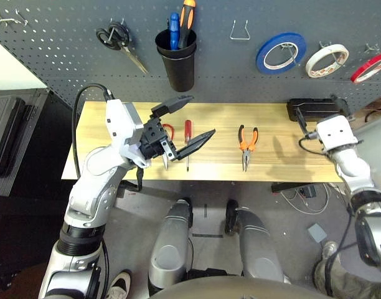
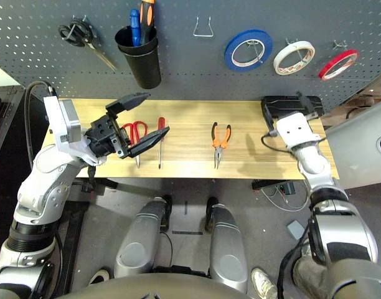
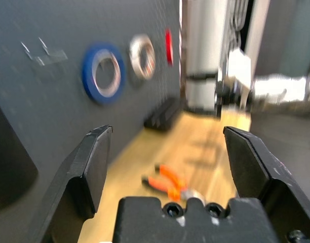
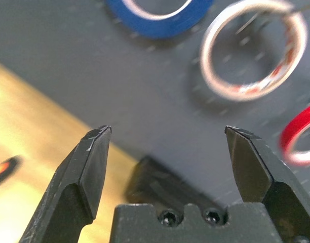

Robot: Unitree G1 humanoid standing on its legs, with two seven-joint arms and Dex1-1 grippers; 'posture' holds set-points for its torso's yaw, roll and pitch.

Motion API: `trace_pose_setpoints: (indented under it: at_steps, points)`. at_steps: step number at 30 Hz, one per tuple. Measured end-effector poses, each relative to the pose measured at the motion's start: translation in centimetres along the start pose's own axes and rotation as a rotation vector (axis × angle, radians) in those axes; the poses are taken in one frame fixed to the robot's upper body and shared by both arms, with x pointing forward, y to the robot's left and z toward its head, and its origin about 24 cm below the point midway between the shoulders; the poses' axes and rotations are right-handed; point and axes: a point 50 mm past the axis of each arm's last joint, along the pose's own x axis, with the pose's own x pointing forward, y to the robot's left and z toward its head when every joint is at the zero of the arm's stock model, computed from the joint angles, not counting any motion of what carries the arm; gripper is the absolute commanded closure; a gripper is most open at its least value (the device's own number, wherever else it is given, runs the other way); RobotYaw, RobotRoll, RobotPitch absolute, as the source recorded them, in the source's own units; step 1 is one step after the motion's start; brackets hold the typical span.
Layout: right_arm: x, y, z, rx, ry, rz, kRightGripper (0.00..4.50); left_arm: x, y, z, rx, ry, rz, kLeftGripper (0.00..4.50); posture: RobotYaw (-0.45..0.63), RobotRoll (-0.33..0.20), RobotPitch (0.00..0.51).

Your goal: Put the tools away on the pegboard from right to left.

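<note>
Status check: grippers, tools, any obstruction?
Both grippers, left and right, open, empty. Cream tape hung on pegboard; pliers, screwdriver, red scissors on table. Nothing blocking.

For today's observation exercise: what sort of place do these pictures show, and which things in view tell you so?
Most likely a workshop or lab tool bench. A dark perforated pegboard holds tape rolls and a black cup of tools, and pliers and a screwdriver lie on the wooden table below it.

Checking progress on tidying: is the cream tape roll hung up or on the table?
Hung up: the cream tape roll hangs from a hook on the pegboard, between blue and red rolls.
</note>
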Motion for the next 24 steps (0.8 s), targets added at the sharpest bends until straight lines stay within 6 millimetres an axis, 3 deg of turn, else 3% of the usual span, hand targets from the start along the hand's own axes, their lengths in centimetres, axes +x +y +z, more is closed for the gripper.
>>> trace_pose_setpoints:
  at_steps: [10, 17, 24]
  points:
    - [-0.1, 3.0, 0.7, 0.240, 0.189, 0.094, 0.02, -0.9, 0.4, -2.7, 0.037, 0.221, -0.048, 0.00, 0.27, 0.000, 0.296]
    - [0.8, 5.0, 1.6, 0.446, 0.439, 0.160, 0.02, -1.0, 0.7, -3.7, 0.064, 0.310, -0.072, 0.00, 0.27, 0.000, 0.307]
    - [2.3, 8.4, 3.3, 0.700, 0.731, 0.212, 0.02, -0.7, 0.8, -4.4, 0.074, 0.357, -0.091, 0.00, 0.26, 0.000, 0.323]
